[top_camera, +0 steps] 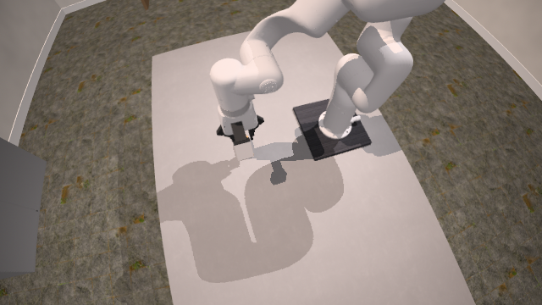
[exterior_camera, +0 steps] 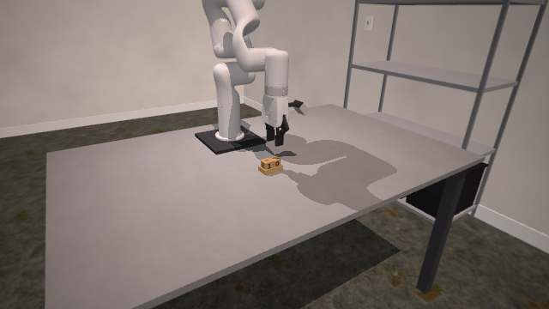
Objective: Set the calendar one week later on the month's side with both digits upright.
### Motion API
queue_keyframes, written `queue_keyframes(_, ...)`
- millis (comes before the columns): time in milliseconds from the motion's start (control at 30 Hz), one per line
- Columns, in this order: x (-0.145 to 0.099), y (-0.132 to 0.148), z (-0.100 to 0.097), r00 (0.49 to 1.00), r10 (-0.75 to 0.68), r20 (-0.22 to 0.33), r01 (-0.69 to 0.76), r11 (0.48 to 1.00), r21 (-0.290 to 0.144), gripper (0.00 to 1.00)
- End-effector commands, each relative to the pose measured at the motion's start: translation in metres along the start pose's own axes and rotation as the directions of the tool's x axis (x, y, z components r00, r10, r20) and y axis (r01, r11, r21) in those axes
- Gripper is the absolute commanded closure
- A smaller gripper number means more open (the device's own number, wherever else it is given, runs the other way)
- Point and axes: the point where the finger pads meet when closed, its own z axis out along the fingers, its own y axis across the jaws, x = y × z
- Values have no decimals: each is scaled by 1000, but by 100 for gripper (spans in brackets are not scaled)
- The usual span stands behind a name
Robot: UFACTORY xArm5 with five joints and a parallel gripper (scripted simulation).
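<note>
The wooden calendar (exterior_camera: 270, 165) is a small tan tray with two cubes side by side, standing flat on the table. The side facing the exterior camera reads "1" and "0"; the month's name is too small to read. My gripper (exterior_camera: 278, 138) points down, a little above and behind the calendar, clear of the cubes. Its fingers stand partly open with nothing between them. In the top view the gripper (top_camera: 240, 136) covers most of the calendar; the pale block just below the fingers is not part of the calendar.
The arm's black base plate (top_camera: 331, 129) sits to the right of the gripper. A metal shelf rack (exterior_camera: 433, 77) stands beyond the table's far right edge. A dark bin (exterior_camera: 446, 193) sits under that corner.
</note>
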Motion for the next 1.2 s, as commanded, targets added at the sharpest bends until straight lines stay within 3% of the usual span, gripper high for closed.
queue_keyframes(0, 0, 1, 0, 1000, 0, 0, 0, 1000, -3, 51)
queue_keyframes(1167, 1, 1, 40, 1000, 0, 0, 0, 1000, -3, 51)
